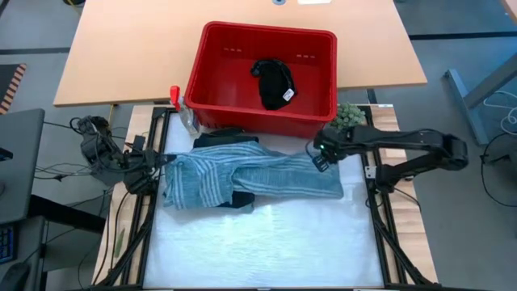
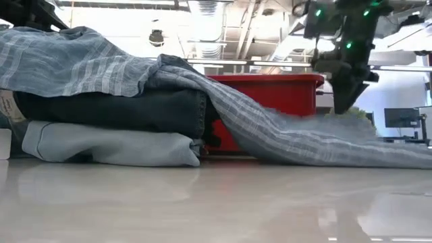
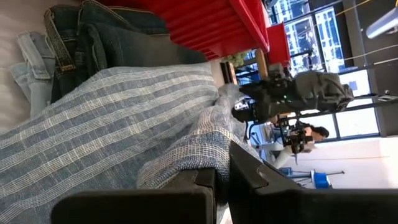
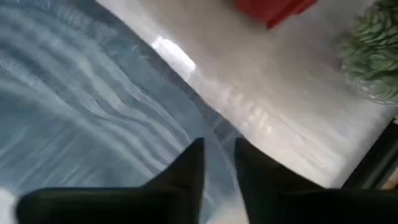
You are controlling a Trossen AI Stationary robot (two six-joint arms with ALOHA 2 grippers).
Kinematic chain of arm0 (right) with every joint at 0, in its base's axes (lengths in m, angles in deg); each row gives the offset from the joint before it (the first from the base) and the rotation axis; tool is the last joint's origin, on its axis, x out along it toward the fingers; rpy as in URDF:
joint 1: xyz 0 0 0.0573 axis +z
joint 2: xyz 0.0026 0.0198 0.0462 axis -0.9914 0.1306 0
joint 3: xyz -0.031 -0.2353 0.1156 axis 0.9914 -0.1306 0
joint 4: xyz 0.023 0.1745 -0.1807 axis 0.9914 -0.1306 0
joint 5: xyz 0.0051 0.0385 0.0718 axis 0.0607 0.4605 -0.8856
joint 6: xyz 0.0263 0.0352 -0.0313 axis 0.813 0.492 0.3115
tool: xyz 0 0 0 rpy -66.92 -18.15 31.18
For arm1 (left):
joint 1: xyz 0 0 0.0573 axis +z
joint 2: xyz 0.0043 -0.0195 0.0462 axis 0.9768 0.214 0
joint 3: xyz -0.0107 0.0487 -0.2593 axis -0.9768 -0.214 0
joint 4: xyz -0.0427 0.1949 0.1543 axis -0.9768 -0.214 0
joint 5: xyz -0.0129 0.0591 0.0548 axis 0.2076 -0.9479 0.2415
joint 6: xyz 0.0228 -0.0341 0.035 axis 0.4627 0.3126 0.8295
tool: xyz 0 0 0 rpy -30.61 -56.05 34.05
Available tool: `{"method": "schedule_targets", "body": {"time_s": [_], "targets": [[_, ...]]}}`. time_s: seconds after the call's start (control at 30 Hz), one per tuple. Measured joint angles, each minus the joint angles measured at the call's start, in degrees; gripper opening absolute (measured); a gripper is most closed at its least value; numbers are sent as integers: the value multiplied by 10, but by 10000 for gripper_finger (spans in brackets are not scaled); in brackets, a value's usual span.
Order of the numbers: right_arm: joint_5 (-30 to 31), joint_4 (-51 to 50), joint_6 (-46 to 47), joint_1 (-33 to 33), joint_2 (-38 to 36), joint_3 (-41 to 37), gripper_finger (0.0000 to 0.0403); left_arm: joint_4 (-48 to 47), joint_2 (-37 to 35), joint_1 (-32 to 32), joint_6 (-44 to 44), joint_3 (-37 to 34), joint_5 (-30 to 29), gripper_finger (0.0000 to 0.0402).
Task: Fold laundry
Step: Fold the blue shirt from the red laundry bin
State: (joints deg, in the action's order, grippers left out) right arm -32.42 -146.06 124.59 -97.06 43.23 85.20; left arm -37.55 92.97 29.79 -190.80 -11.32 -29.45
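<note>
Here we have the grey-blue striped garment (image 1: 250, 176) spread across the middle of the counter (image 1: 266, 250), draped over a stack of folded denim: dark jeans (image 2: 135, 111) on top of a light blue pair (image 2: 108, 143). The red basket (image 1: 262, 77) stands just behind, with a black garment (image 1: 275, 83) and its white tag inside.

Our left hand (image 3: 217, 180) sits at the striped cloth's left end, fingers together and clamped on a bunched edge of the fabric. Our right hand (image 4: 217, 165) is at the cloth's right end, near the small green potted plant (image 1: 349, 114); its fingers stand slightly apart over the cloth's edge, and we see nothing pinched between them.

We judge this cloth to be light, thin and very limp. It will sag and slide off the denim stack if we pull from one end only, and a loose weave like this can slip out of a shallow pinch. We would take hold at the corners or along the hem, where the fabric is doubled, with both hands lifting together to keep it flat.
</note>
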Motion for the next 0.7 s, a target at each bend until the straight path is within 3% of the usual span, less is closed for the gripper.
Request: {"method": "schedule_targets", "body": {"time_s": [0.23, 0.37, 0.57, 0.7], "targets": [[-53, -21, -62, -62, 33, 29, 219, -1, 0, 0, -1, 0, 0, 0], [-76, -17, -67, -50, 18, 80, 244, -2, 0, 0, -1, 0, 0, 0], [-124, 292, -97, 56, 29, 92, 247, -2, 0, 0, 1, 0, 0, 0], [-108, 498, -233, 138, 112, 91, 248, -2, 0, 0, 8, 0, -2, 0]]}}
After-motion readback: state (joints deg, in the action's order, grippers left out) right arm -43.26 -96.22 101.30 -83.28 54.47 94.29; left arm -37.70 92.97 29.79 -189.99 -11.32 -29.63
